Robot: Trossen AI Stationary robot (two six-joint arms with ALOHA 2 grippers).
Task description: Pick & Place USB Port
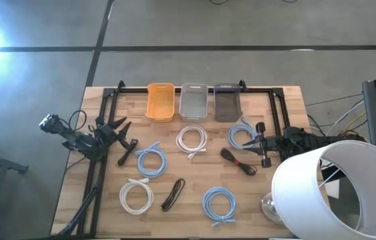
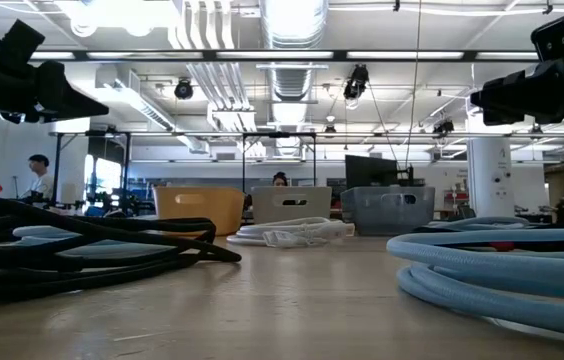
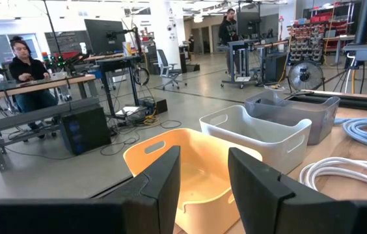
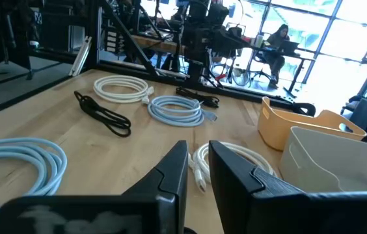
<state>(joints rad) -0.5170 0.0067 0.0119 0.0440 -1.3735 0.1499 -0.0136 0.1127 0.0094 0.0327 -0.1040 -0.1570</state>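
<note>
Worktop full of coiled cables, three bins up back. Nearest the right hand, released and empty: black cable just inward, lying diagonal. Left hand released too, farther off

White lampshade stands at the table's near right corner; a glass bulb lies just beside the lampshade.
</note>
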